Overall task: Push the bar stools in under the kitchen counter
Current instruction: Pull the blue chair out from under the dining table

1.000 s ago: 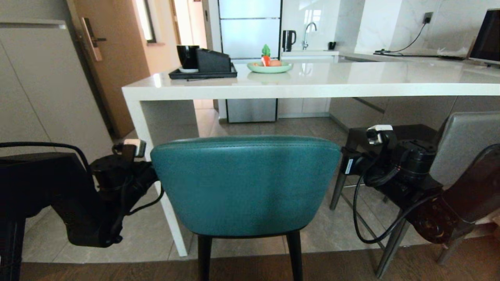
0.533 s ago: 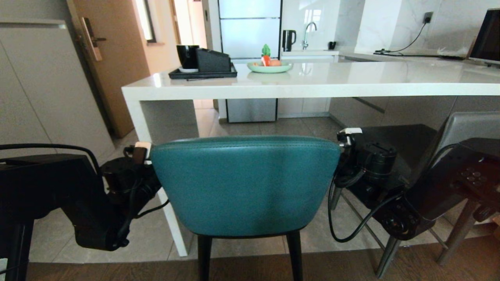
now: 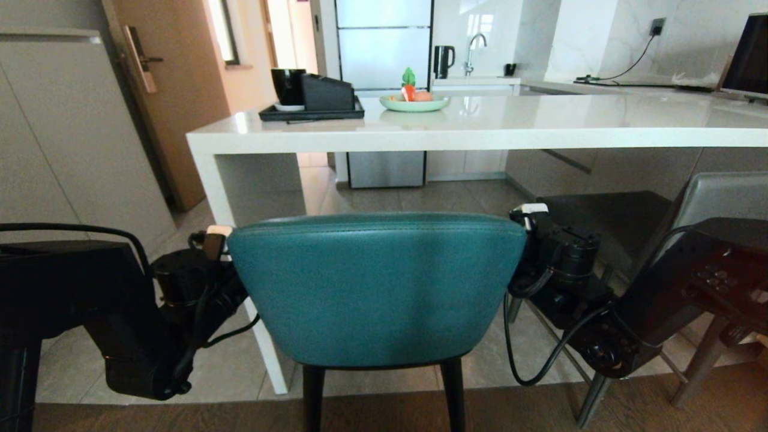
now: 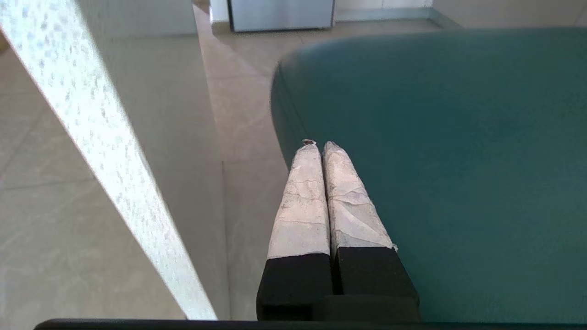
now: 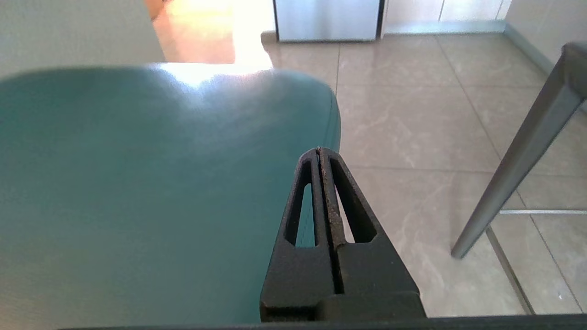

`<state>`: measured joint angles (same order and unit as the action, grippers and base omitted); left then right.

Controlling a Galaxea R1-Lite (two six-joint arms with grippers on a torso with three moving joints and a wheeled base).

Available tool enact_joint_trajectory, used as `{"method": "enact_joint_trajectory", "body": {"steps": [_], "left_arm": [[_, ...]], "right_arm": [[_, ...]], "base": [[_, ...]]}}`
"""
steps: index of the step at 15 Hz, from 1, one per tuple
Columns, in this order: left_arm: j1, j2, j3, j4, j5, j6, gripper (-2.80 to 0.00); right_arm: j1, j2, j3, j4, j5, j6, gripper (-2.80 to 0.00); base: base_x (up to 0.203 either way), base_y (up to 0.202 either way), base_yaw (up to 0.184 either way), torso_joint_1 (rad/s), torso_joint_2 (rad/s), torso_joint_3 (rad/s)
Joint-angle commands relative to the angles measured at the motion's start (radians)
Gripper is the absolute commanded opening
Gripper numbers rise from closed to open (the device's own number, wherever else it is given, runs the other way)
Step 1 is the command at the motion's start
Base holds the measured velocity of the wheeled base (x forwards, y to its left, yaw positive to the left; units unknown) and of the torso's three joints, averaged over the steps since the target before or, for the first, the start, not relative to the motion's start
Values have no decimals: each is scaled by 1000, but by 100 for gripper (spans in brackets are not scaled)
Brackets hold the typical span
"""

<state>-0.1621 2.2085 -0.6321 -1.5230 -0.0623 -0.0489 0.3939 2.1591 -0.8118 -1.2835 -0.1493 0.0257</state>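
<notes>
The teal bar stool (image 3: 375, 288) stands right in front of me, its curved back facing me and its seat by the kitchen counter (image 3: 480, 129), next to the white side panel (image 3: 207, 180). My left gripper (image 4: 316, 145) is shut and lies against the left edge of the teal stool (image 4: 458, 160). At the right edge of the teal stool (image 5: 137, 183) is my right gripper (image 5: 319, 150), also shut and empty. In the head view both sets of fingers are hidden behind the stool's back. The grey bar stool (image 3: 714, 204) stands to the right, partly behind my right arm.
On the counter sit a black tray (image 3: 312, 113) with a cup and a box, and a green plate (image 3: 414, 104) of fruit. A screen (image 3: 747, 57) is at the far right. A grey metal stool leg (image 5: 518, 160) is close to my right gripper. A door and cabinets line the left.
Both arms have closed in on the teal stool's sides, the right one moving far to the left. The stool's back now sits slightly lower in the head view.
</notes>
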Motion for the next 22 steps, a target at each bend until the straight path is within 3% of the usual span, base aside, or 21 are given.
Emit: {"method": "enact_joint_trajectory", "body": {"steps": [1,8,13,22], "left_arm": [[1,-18,14,-7,-1,0,-280],[-2,-9,8,-7,-1,1,-280],[-19,-42,80,-7,-1,2,-280],[-28,-35,86,-7,-1,4,-280]], "right_arm": [[12,-7,11,-5,-15,-3,-280],[11,-33,71,-30,-21,0,-280],[13,-22,71,-30,-19,0,-280],[13,-21,71,-30,-19,2,-280]], "base": [[0,0,0,0,0,0],[0,0,0,0,0,0],[0,0,0,0,0,0],[-178,0,-1,0,1,3]]}}
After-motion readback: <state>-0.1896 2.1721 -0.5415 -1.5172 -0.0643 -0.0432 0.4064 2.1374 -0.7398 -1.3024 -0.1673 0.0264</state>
